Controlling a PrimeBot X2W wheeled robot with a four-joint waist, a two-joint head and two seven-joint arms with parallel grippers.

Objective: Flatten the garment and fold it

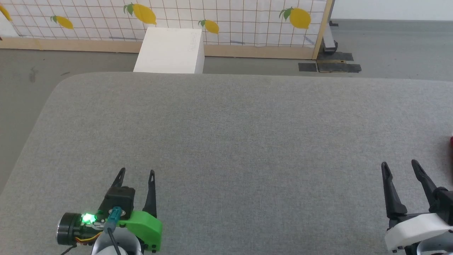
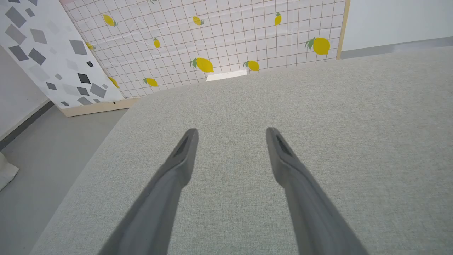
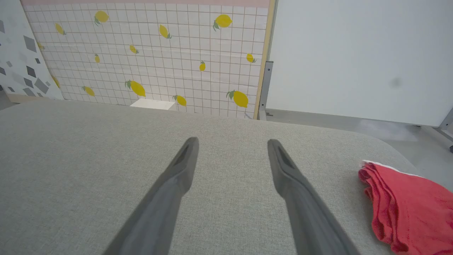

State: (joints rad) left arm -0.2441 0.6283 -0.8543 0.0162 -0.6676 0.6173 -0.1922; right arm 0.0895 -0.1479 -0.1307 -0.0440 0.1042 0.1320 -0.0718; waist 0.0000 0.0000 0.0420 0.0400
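Note:
The garment (image 3: 407,205) is a folded red cloth with a thin white trim, lying on the grey padded surface near its right edge, to the right of my right gripper (image 3: 231,147). A sliver of red garment (image 1: 451,141) peeks in at the right border of the head view. My right gripper (image 1: 400,166) stands open over bare fabric at the lower right, with nothing between its fingers. At the lower left my left gripper (image 1: 136,173) is open too, and nothing lies between its fingers (image 2: 231,132).
The grey padded surface (image 1: 230,141) spans the whole work area, with a rounded far-left corner. A white box (image 1: 171,51) stands on the floor behind its far edge. A lemon-print tiled panel (image 1: 212,17) closes the back. Floor drops away on the left.

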